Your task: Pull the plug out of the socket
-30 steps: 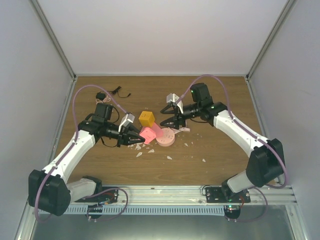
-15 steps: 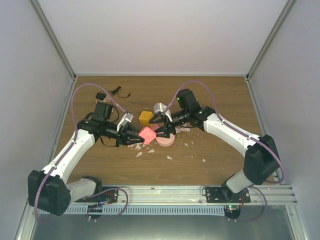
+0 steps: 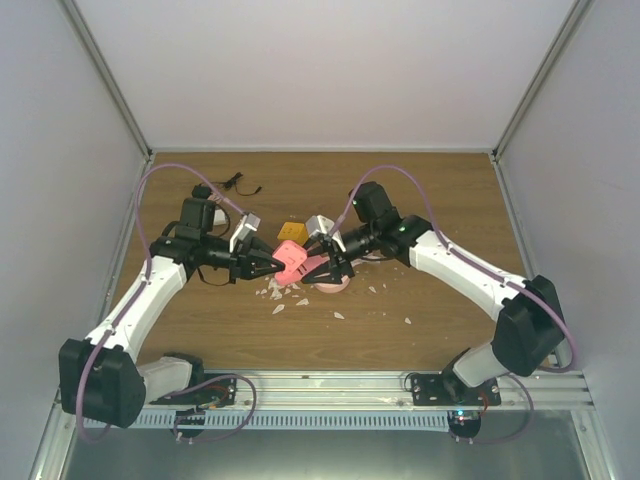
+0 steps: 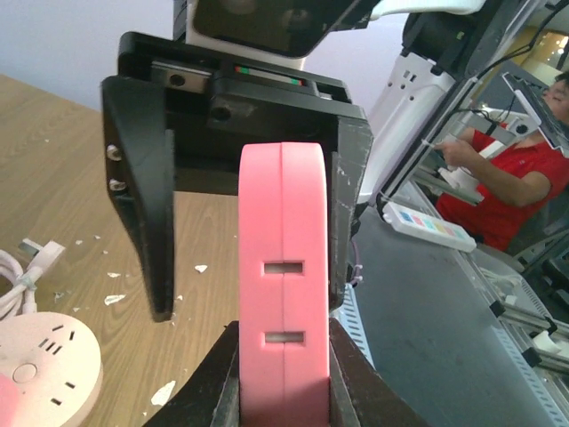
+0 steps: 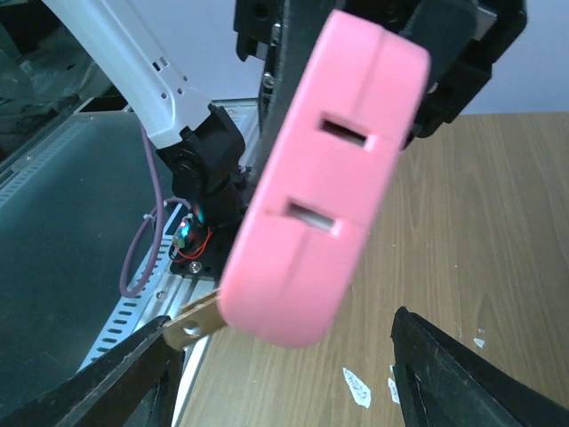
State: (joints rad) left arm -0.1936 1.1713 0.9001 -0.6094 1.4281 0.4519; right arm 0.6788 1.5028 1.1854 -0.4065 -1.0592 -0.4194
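Note:
The socket [image 3: 291,258] is a flat pink piece with rounded corners, held off the table. My left gripper [image 3: 275,265] is shut on it; in the left wrist view it stands edge-on [image 4: 283,267] with two slots, clamped between my left gripper's [image 4: 284,331] jaws. A brass prong [image 5: 191,326] sticks out of the socket's [image 5: 329,169] lower end; no separate plug body shows. My right gripper [image 3: 322,265] is open, its fingers [image 4: 138,196] straddling the socket's far end. In its own view my right gripper [image 5: 284,327] has a jaw on each side.
A round pink power strip [image 3: 335,283] with a white cable [image 4: 18,276] lies on the wooden table under the grippers. A yellow cube [image 3: 291,228] sits just behind. A black cable [image 3: 232,183] lies at the back left. White chips [image 3: 280,305] litter the middle.
My right gripper has swung left and come round the pink socket. My left gripper has lifted the socket a little up and back.

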